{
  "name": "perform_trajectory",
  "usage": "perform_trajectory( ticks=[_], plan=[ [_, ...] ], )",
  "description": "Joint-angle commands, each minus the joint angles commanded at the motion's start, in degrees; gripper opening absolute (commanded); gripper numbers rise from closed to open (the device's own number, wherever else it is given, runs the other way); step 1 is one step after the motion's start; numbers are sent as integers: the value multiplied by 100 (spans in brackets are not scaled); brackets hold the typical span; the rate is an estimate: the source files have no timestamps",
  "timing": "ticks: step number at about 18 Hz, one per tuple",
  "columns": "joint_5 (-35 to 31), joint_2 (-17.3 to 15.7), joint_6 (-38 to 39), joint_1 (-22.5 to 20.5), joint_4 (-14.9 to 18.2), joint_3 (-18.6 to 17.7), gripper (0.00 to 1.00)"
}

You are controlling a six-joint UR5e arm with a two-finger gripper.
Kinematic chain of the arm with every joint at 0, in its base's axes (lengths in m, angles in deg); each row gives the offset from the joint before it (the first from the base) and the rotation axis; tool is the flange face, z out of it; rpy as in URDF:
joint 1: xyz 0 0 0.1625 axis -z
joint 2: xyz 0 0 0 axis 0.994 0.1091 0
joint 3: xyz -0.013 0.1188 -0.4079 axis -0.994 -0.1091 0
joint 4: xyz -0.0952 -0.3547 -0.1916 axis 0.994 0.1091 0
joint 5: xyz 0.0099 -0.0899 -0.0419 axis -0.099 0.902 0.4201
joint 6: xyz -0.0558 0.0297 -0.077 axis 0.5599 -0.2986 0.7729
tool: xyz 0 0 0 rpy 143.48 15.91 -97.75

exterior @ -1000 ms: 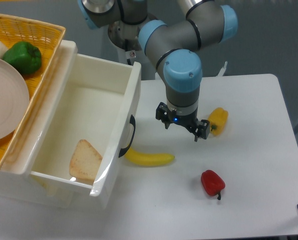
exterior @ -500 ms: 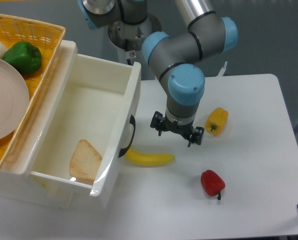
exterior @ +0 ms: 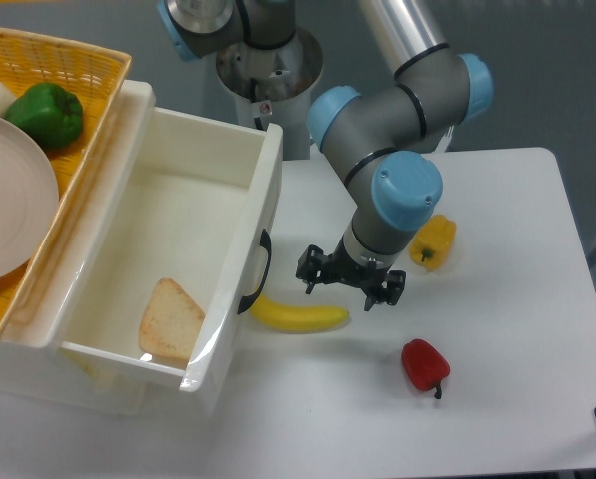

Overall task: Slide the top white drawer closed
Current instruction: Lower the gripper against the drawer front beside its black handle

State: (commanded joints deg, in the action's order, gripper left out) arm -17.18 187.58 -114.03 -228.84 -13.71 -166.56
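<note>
The top white drawer is sitting wide open at left, so this looks like the approach step. The gripper is hovering spread open and empty just above the banana; next it probably needs to reach the drawer's front and push.

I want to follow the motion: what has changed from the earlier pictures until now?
The gripper moved down and toward the banana, open and holding nothing. The top white drawer stayed open, and the bread slice and both peppers kept their places.
</note>
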Motion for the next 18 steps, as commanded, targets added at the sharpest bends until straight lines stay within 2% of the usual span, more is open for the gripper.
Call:
perform_trajectory(
  ticks=[18],
  plan=[
    [70,79,62,360,18,-26,100]
  ],
)
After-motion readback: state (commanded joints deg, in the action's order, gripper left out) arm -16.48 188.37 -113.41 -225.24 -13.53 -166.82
